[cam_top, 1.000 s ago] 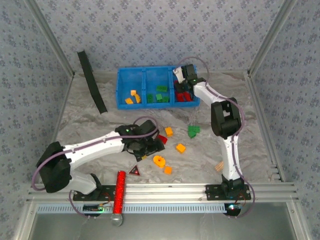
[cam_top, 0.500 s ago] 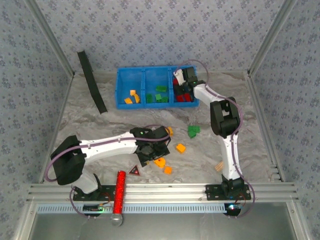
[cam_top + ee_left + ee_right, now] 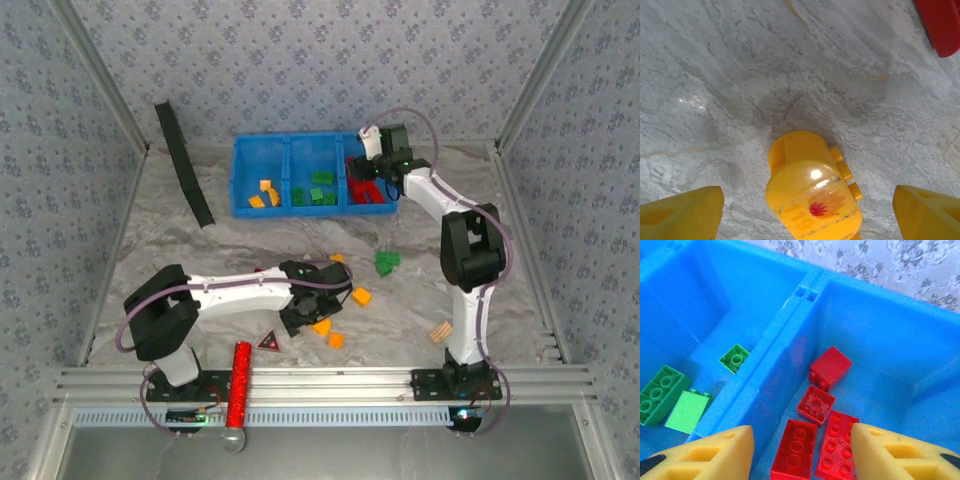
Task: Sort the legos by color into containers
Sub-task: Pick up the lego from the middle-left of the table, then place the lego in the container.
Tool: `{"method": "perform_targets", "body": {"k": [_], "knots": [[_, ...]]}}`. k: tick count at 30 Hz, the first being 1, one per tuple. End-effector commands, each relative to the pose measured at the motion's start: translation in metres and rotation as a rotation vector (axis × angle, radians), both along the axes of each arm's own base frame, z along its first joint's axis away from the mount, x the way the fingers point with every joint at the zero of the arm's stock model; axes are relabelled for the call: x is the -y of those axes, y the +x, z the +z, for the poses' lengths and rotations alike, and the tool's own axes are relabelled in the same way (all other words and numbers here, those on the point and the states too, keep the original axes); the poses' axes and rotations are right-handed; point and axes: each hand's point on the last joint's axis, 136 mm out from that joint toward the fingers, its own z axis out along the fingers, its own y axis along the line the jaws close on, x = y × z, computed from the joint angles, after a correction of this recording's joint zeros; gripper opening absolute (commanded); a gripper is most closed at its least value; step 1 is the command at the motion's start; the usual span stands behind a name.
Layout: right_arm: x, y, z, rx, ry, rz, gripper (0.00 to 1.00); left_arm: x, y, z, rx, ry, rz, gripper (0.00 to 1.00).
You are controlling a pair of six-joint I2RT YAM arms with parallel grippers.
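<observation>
Left hand [image 3: 804, 216] wide, straddling rounded yellow brick [image 3: 807, 180]; glossy curved shell may slip out on closing. Right hand [image 3: 801, 452] wide, empty, over red bricks [image 3: 815, 404] in blue tray [image 3: 790, 320].

You're looking at a bright blue tray [image 3: 785, 325]: red legos [image 3: 830, 367] in one compartment, green legos [image 3: 657, 392] (one of them a paler green) next door, and yellow-orange legos [image 3: 265, 192] in the third. On the grey-white marbled surface [image 3: 740, 60] lies a glossy yellow piece [image 3: 812, 185] with a red flame mark. You'll also find green bricks [image 3: 386, 262], a red glittery cylinder [image 3: 240, 385], a dark triangle [image 3: 269, 342] with a red centre, a black strip [image 3: 183, 160], and pale blue floral walls [image 3: 300, 60].
</observation>
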Motion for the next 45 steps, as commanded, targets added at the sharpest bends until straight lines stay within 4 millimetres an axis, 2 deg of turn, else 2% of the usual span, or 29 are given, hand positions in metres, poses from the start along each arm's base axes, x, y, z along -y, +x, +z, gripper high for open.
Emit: {"method": "perform_targets", "body": {"k": [1,10,16,19,24,28,31,33,38,41,42,45], "knots": [[0.006,-0.004,0.019,0.023,0.055,-0.014,0.55,0.004,0.001,0.002,-0.005,0.001,0.131,0.86],[0.024,-0.021,0.033,0.026,0.120,-0.012,0.56,0.019,-0.008,-0.018,-0.061,-0.018,0.137,0.75],[0.034,-0.032,0.046,0.047,0.095,-0.024,0.57,0.019,-0.011,-0.025,-0.088,-0.009,0.138,0.69],[0.037,-0.039,0.054,0.059,0.094,-0.031,0.57,0.017,-0.014,-0.027,-0.096,-0.003,0.136,0.65],[0.042,-0.051,0.062,0.072,0.092,-0.040,0.57,0.006,-0.017,-0.031,-0.100,0.015,0.139,0.52],[0.045,-0.064,0.057,0.059,0.076,-0.036,0.57,-0.002,-0.016,-0.028,-0.098,0.021,0.111,0.43],[0.051,-0.073,0.051,0.031,0.051,-0.052,0.57,-0.014,-0.009,-0.014,-0.078,0.043,0.073,0.39],[0.054,-0.082,0.048,0.013,0.045,-0.057,0.57,-0.026,0.005,0.006,-0.032,0.062,0.038,0.39],[0.052,-0.116,0.031,-0.098,0.058,-0.033,0.57,-0.060,0.057,0.072,0.148,0.113,-0.045,0.36],[0.049,-0.135,0.025,-0.147,0.061,-0.032,0.57,-0.077,0.089,0.100,0.233,0.139,-0.095,0.36],[0.050,-0.145,0.014,-0.167,0.054,-0.036,0.57,-0.082,0.101,0.107,0.259,0.146,-0.100,0.36],[0.046,-0.156,0.011,-0.151,0.038,-0.014,0.57,-0.096,0.140,0.126,0.360,0.168,-0.122,0.36]]}}
